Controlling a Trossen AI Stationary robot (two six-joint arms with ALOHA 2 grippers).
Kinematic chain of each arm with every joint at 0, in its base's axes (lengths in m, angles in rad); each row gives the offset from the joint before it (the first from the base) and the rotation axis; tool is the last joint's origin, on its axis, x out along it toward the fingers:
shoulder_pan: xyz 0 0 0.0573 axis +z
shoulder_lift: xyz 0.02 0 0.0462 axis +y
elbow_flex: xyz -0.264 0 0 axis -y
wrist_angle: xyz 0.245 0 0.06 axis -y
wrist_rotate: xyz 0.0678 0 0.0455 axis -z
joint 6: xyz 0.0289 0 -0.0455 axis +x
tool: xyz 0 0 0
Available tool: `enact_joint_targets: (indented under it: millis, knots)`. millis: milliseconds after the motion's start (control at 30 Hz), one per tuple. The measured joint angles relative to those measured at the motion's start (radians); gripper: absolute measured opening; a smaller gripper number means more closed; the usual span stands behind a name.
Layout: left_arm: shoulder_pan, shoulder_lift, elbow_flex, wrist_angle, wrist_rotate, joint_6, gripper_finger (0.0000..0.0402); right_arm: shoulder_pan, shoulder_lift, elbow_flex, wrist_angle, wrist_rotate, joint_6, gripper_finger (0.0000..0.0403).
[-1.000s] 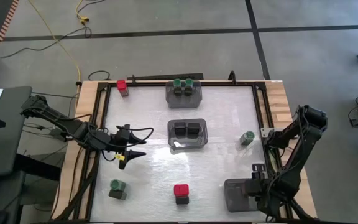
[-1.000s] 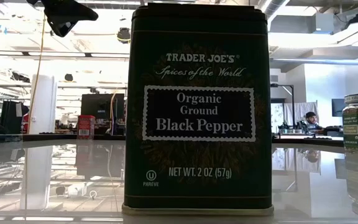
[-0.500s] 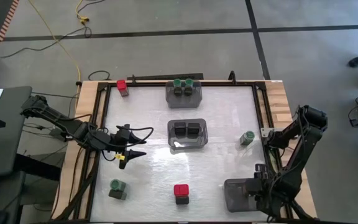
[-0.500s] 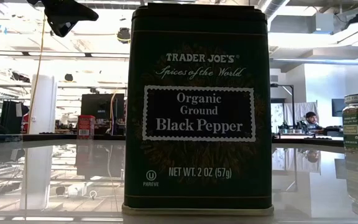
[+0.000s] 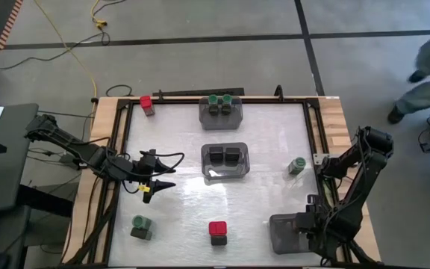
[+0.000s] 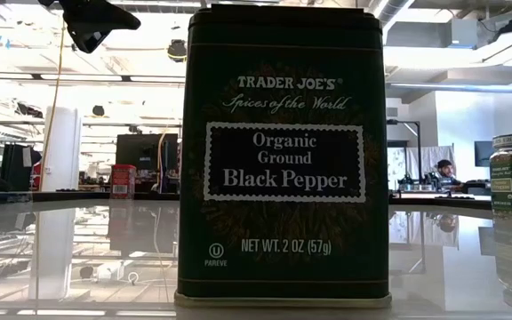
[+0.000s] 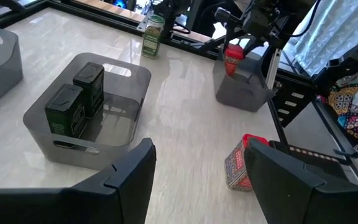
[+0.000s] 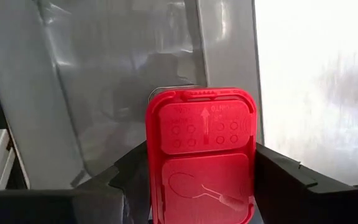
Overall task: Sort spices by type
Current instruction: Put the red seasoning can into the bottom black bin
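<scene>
From above, the middle bin [image 5: 226, 162] sits at the centre of the worktop [image 5: 275, 134] and holds two black tins. The left gripper [image 5: 157, 183] hangs beside this bin, toward the left edge, with its fingers apart and nothing between them. Behind the middle bin a second bin [image 5: 222, 110] holds two green-capped jars. The right gripper [image 5: 310, 222] is over the corner bin [image 5: 288, 234].

In the low view, a black pepper tin [image 6: 284, 156] fills the centre (the label is readable).

In the left wrist view, a red-capped jar [image 7: 241, 163] stands to the right of the middle bin.

In the right wrist view, the right fingers [image 8: 284, 177] grip a red-capped tin [image 8: 201, 155] above the corner bin.
</scene>
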Motion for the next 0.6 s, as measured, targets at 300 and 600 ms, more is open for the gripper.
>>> enact_joint_targets:
  millis: [300, 600]
  knots:
    - [0.0, 0.0, 0.0, -0.001, 0.0, 0.0, 0.0233, 0.0, 0.0, 0.0, 0.03, 0.002, 0.0, 0.0245]
    - [0.0, 0.0, 0.0, -0.001, 0.0, 0.001, 0.0233, 0.0, 0.0, 0.0, 0.054, 0.002, 0.0, 0.0245]
